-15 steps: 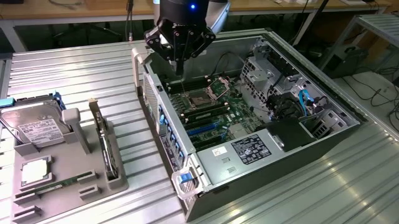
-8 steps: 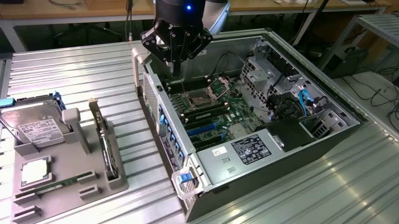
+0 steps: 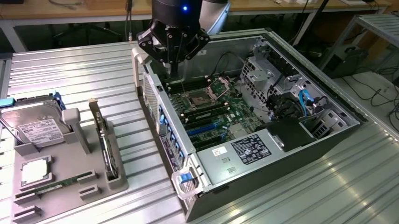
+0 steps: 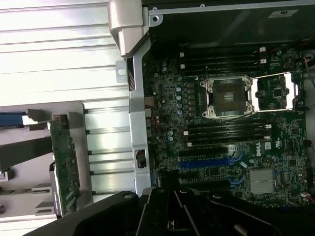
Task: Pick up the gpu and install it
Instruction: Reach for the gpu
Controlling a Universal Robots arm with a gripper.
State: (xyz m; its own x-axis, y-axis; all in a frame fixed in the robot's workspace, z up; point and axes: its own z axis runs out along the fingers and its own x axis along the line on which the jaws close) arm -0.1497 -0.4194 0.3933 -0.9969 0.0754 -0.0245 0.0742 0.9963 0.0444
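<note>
Hovering in the upper middle of the exterior view, one black gripper is hanging over the far end of an open computer case. Its fingers are pressing together into a single thin point and are carrying nothing. They are pointing down at the motherboard just inside the case wall.

One gpu is standing on its thin edge in a grey holder at the lower left of the exterior view, well apart from the gripper. In the wrist view its green board is sitting in the holder's slot, outside the case.

The grey holder is also carrying one silver hard drive with a white label whose print is too small to read, one square processor chip, and one narrow green memory stick. Holder and case are both resting on a ribbed metal table.

White letters spelling DELL are showing on the motherboard in the wrist view, beside one open processor socket with its metal frame swung aside. A black sticker with white print and a small white sticker are lying on the power supply at the near end of the case; their wording is not readable. One blue cable is running along the case's right side in the exterior view.
</note>
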